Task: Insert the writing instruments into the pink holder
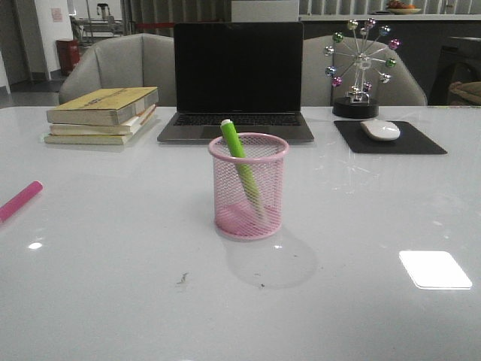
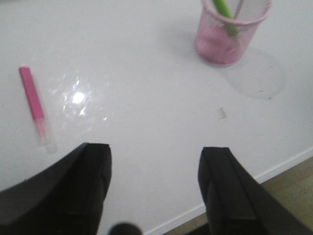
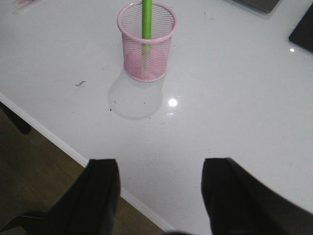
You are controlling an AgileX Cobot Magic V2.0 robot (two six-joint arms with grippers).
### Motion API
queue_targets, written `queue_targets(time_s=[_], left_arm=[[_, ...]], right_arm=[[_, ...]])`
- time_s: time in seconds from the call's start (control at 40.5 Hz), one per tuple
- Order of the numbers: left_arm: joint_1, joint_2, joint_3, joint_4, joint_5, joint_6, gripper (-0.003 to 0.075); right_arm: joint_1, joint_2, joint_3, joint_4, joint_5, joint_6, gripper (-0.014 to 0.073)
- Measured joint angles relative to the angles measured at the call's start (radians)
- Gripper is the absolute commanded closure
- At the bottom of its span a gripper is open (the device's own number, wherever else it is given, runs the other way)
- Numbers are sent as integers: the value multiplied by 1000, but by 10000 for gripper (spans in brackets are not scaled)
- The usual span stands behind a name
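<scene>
From the front, the pink holder [image 1: 248,186] stands mid-table before an open, dark-screened laptop [image 1: 237,81], a lime green marker [image 1: 241,168] already leaning inside it, its top clearing the rim. The magenta marker [image 1: 19,200] lies flat near the table's left edge, apparently next in line.

From the left wrist, the left gripper [image 2: 154,188] hangs with jaws wide apart and empty, the magenta marker [image 2: 36,108] resting just ahead, its clear whitish end toward the fingers, the holder [image 2: 230,30] well beyond.

From the right wrist, the right gripper [image 3: 160,196] is likewise spread and empty over the table's near edge, facing the mesh holder [image 3: 146,41], the green marker [image 3: 146,25] inside it.
</scene>
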Motion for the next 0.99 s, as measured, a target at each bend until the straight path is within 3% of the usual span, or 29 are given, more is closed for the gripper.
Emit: queue_targets(time_s=[0.247, 0.469, 0.988], left_arm=[[215, 312, -154, 2, 24, 0, 211], [323, 568, -298, 2, 21, 0, 210], [348, 987, -627, 2, 20, 0, 210]], right_arm=[[0, 0, 0, 0, 0, 0, 106], [0, 0, 0, 0, 0, 2, 106], [0, 0, 0, 0, 0, 2, 106]])
